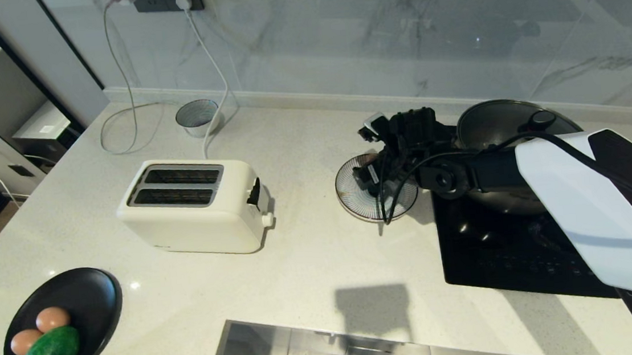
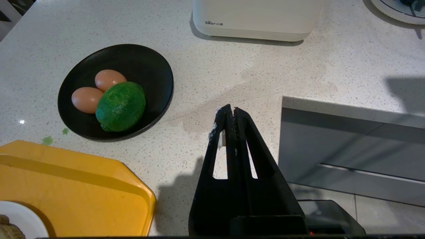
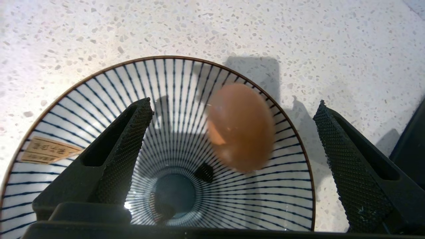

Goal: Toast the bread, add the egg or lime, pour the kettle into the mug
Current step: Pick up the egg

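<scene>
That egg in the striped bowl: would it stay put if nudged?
Probably not. The egg is smooth and rounded, so it would likely roll down the striped bowl's sloping inside. Its shell looks thin, so probably fragile. The right gripper stands open around it.

Home kitchen, speckled stone countertop point(image 1: 324, 268), toaster point(image 1: 192, 205) at nine o'clock, induction hob point(image 1: 506, 264) at three, marble backsplash point(image 1: 394, 27) at twelve

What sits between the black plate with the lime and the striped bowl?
The white toaster stands between the black plate and the striped bowl, seen in the head view.
</scene>
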Robot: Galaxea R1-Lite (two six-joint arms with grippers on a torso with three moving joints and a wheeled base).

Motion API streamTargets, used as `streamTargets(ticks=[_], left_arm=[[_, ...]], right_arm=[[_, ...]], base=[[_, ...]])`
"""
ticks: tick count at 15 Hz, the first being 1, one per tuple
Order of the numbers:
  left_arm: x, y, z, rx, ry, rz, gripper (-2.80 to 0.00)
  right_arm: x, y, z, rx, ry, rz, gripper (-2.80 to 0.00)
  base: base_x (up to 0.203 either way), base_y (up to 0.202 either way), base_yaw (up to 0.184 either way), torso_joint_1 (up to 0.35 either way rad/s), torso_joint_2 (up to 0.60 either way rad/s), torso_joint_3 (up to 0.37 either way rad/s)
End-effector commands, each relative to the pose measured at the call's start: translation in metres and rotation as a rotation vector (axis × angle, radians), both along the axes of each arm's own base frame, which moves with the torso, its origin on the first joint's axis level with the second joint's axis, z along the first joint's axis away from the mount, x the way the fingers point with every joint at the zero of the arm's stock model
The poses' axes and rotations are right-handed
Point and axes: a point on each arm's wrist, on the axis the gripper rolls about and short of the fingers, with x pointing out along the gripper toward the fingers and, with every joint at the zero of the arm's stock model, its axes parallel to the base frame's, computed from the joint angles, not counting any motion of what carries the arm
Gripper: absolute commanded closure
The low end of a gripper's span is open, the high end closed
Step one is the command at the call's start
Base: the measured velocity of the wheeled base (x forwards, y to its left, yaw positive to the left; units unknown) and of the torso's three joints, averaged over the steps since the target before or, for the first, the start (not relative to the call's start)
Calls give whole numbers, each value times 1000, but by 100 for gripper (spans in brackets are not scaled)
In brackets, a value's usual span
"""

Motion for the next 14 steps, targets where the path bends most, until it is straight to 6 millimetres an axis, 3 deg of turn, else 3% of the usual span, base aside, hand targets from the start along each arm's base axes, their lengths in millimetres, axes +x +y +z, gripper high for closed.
streamTargets(ticks=[1,14], left_arm=[[0,0,0,0,-1,0,0],[0,0,0,0,-1,-1,0]], right_arm=[[-1,3,0,1,2,0,-280],[-5,11,-10,145,104,-82,-280]], base=[[0,0,0,0,0,0],[0,0,0,0,0,0]])
